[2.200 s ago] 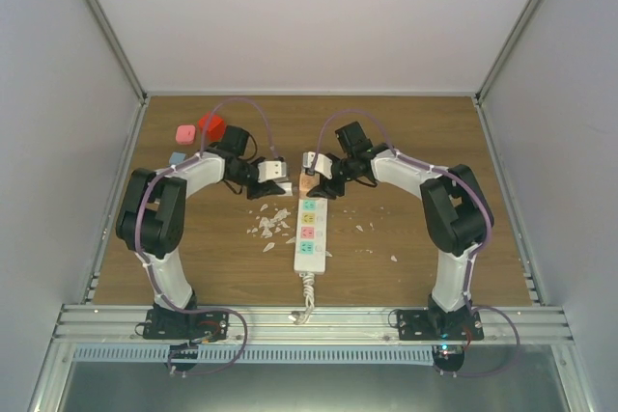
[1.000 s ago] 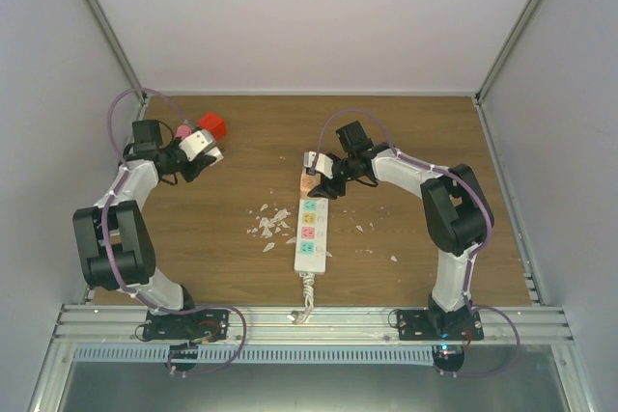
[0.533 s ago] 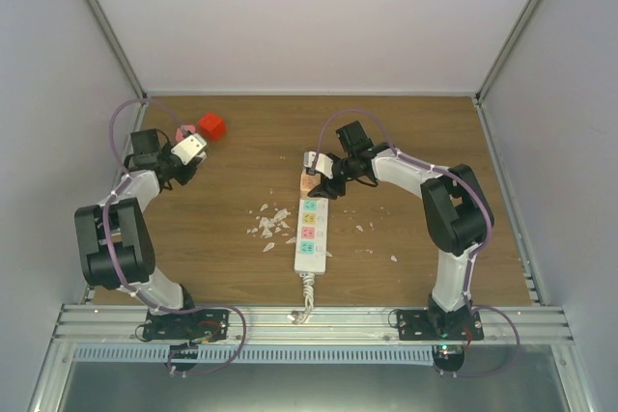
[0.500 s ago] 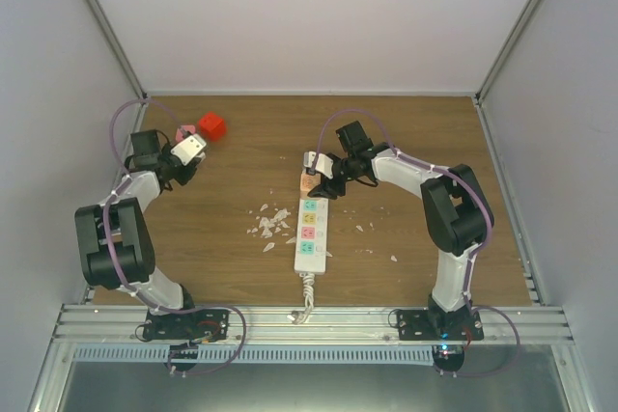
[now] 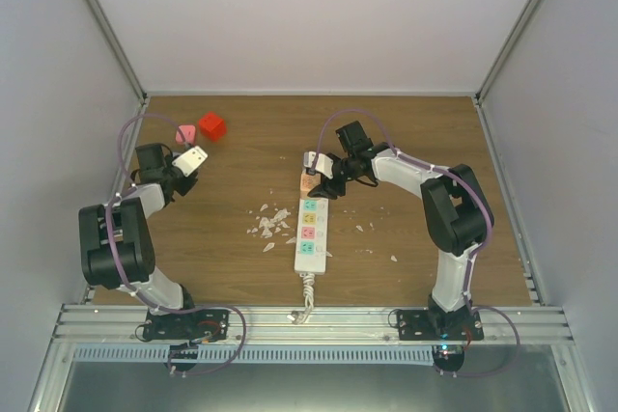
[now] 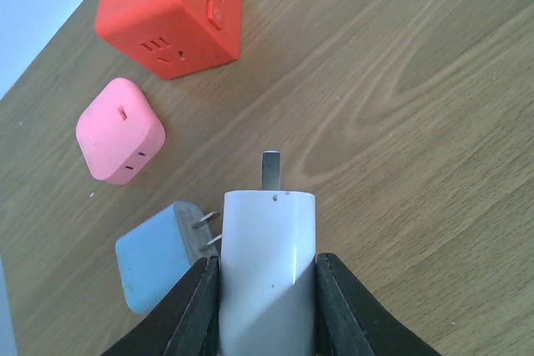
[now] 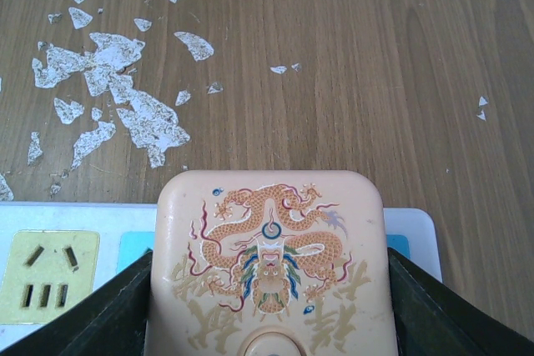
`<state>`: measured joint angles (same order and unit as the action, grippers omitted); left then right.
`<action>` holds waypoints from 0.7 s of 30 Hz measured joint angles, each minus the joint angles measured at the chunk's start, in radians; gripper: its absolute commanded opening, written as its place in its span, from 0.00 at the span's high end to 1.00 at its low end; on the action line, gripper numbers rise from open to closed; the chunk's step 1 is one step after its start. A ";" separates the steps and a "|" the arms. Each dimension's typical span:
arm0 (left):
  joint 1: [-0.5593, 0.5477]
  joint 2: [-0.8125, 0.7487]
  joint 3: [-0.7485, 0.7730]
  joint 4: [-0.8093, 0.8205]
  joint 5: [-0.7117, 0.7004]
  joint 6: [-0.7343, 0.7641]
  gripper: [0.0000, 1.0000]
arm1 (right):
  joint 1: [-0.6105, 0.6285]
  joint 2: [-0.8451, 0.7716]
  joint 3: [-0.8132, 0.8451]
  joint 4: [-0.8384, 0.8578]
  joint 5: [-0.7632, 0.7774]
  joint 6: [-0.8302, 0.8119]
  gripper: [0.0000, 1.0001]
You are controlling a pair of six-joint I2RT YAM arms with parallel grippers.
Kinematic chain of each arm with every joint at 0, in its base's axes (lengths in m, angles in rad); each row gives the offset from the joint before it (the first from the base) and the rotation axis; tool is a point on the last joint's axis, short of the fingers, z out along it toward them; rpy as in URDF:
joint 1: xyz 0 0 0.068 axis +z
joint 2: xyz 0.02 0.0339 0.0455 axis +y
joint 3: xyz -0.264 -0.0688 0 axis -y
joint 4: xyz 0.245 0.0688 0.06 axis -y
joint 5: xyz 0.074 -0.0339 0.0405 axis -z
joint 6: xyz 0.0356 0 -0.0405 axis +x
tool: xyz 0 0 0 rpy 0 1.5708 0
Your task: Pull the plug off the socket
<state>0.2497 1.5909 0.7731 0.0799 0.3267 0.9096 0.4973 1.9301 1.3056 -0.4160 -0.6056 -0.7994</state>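
Socket (image 5: 311, 231) lies at centre of wood-grain worktop (image 5: 415, 142), long axis 12-to-6, twisted cord at 6 o'clock end. Peach dragon-print plug (image 7: 267, 248) sits on 12 o'clock end, right tool (image 5: 311, 173) clamped on its sides. White flakes (image 5: 270, 222) scattered at socket's 9 o'clock. Left tool (image 5: 188, 160) at worktop's 10 o'clock, gripping white plug (image 6: 267, 264) near red cube (image 5: 211, 126), pink adapter (image 5: 183, 132) and blue adapter (image 6: 158, 260). Plain white walls (image 5: 309, 16), aluminium posts (image 5: 104, 31) surround.

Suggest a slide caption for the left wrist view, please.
Left gripper clamps a white plug over the wooden table, near a red cube socket, pink adapter and blue adapter.
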 measured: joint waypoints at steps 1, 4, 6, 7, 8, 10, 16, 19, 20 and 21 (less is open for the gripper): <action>0.000 0.002 -0.005 0.010 -0.006 0.003 0.78 | 0.000 0.000 0.000 0.000 0.000 0.000 0.82; 0.000 0.008 -0.018 0.039 -0.018 0.011 0.77 | 0.000 0.000 0.000 -0.003 0.000 0.000 0.82; 0.000 0.013 -0.030 0.060 -0.026 0.019 0.75 | 0.000 0.000 0.000 -0.003 0.000 0.000 0.82; 0.000 0.016 -0.035 0.069 -0.030 0.022 0.75 | 0.000 0.000 0.000 -0.003 0.000 0.000 0.82; -0.001 0.021 -0.039 0.076 -0.033 0.024 0.74 | 0.000 0.000 0.000 -0.003 0.000 0.000 0.82; -0.005 0.030 -0.043 0.086 -0.040 0.025 0.74 | 0.000 0.000 0.000 -0.003 0.000 0.000 0.82; -0.037 0.047 -0.070 0.120 -0.074 0.027 0.61 | 0.000 0.000 0.000 -0.003 0.000 0.000 0.81; -0.048 0.048 -0.079 0.116 -0.075 0.031 0.50 | 0.000 0.000 0.000 -0.003 0.000 0.000 0.81; -0.050 0.048 -0.079 0.115 -0.073 0.030 0.48 | 0.000 0.000 0.000 -0.003 0.000 0.000 0.81; -0.051 0.047 -0.079 0.114 -0.069 0.029 0.47 | 0.000 0.000 0.000 -0.003 0.000 0.000 0.81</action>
<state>0.1989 1.6382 0.6937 0.1940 0.2577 0.9390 0.4973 1.9301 1.3056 -0.4187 -0.6056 -0.7994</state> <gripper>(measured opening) 0.492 0.615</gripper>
